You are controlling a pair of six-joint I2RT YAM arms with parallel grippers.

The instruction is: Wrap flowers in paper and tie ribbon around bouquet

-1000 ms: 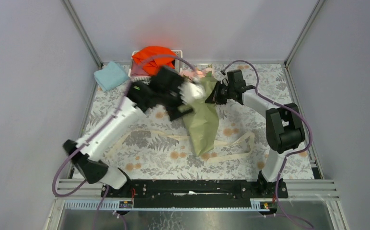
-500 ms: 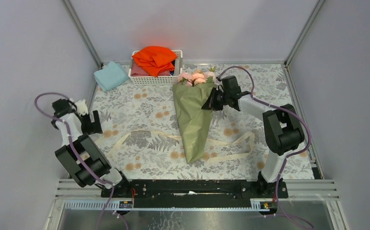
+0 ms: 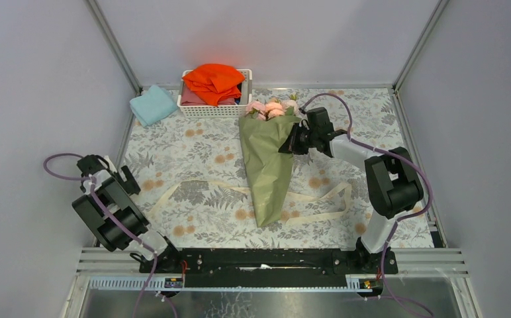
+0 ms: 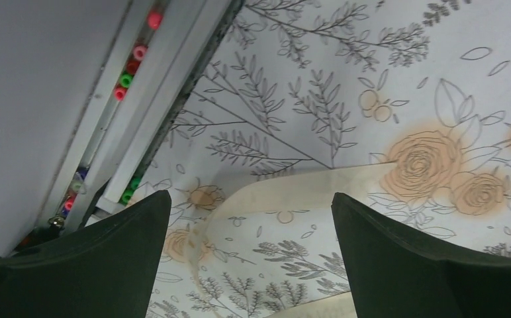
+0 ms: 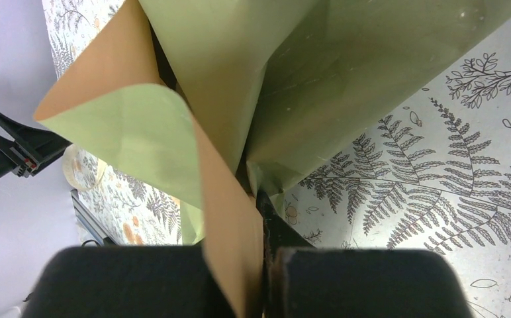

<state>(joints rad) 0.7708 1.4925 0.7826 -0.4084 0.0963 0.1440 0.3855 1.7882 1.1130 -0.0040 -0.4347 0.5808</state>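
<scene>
Well left of the bouquet point(image 3: 268, 162), the left gripper point(image 4: 249, 202) hangs empty, jaws wide, over the ribbon point(image 4: 286, 192), which passes beneath the bouquet's narrow half. At the bouquet's right edge, the right gripper point(image 3: 292, 142) pinches the paper point(image 5: 306, 79) closed. Wrapping looks done. Tying comes next, so the left gripper must take that ribbon end.
</scene>
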